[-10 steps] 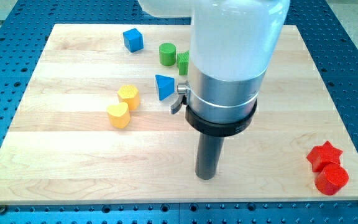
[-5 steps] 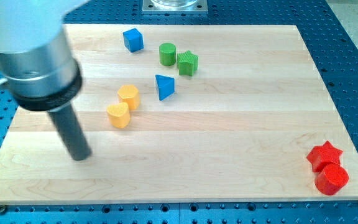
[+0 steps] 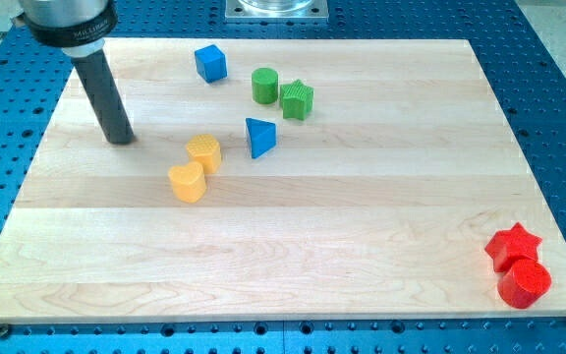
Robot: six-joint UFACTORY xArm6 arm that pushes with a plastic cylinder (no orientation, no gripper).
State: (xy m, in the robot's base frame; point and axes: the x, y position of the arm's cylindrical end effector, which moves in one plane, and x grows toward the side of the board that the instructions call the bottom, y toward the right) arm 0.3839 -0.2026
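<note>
Eight blocks: you have eight on the wooden board [image 3: 362,256], which lies on a blue perforated table [image 3: 558,118].
Tool: no jaws to report; your arm ends in a plain dark rod, holding nothing, touching no block.
Tip position: my tip [image 3: 119,141] rests on bare wood in the far left part of the board.
Nearest blocks: to the right of the tip and slightly nearer you sits the yellow ridged block [image 3: 204,152]; just beside it, seemingly touching, is the yellow heart-shaped block [image 3: 187,182]. Both are apart from the tip.
Centre: the blue triangular block [image 3: 259,137] sits right of the yellow pair, close but apart.
Far side: the blue cube [image 3: 210,63] stands alone near the far edge; the green cylinder [image 3: 264,85] and green star-shaped block [image 3: 298,99] sit side by side to its right.
Near right corner: the red star [image 3: 513,244] and red cylinder [image 3: 525,283] sit together, well apart from everything else.
</note>
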